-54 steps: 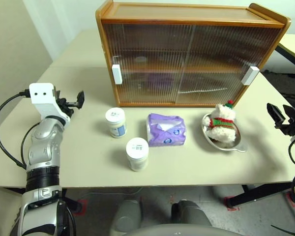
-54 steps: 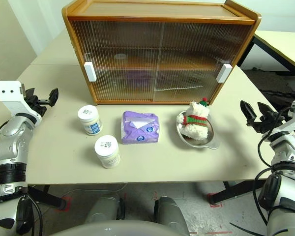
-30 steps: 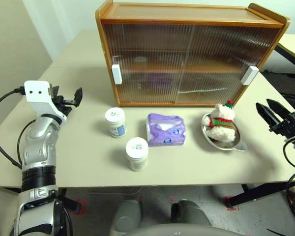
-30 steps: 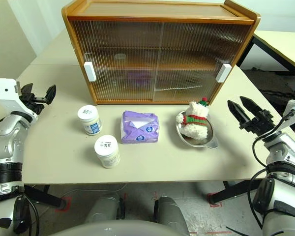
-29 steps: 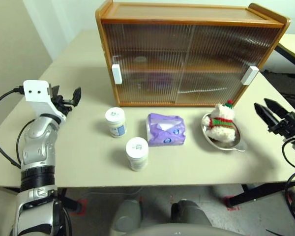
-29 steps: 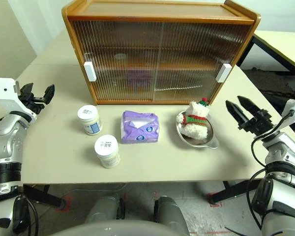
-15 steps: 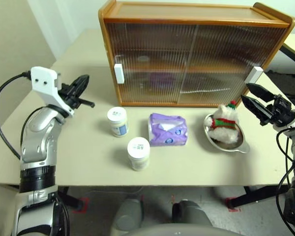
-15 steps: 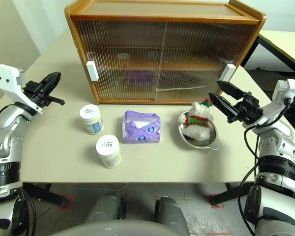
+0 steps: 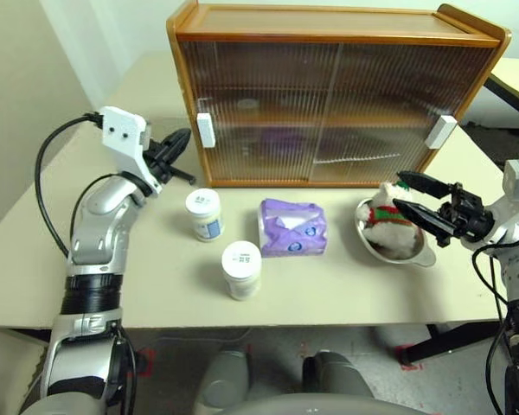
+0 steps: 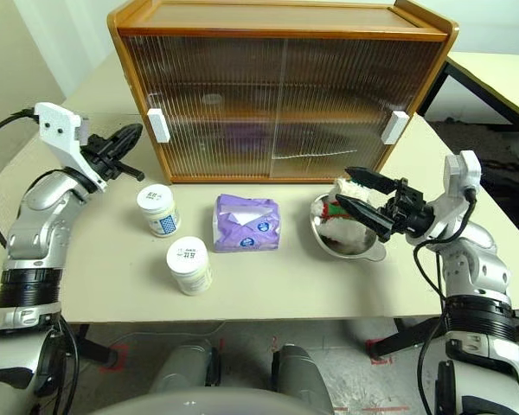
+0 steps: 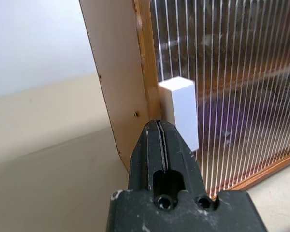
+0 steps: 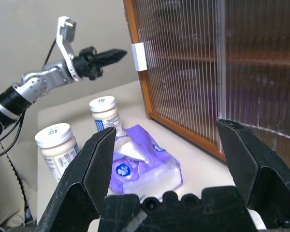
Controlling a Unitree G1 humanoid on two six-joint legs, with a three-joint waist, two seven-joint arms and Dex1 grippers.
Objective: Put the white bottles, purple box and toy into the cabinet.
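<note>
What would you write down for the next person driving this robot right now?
Left claw: shut, empty, pointing at the white handle of the cabinet's left door.
Right claw: open, empty, over the plush bear in its metal bowl.
Cabinet: both sliding doors closed.
On the table in front of it: two white bottles, the purple tissue pack, the bear.
Done: nothing put away.
Left: open a door, then load all four things.
</note>
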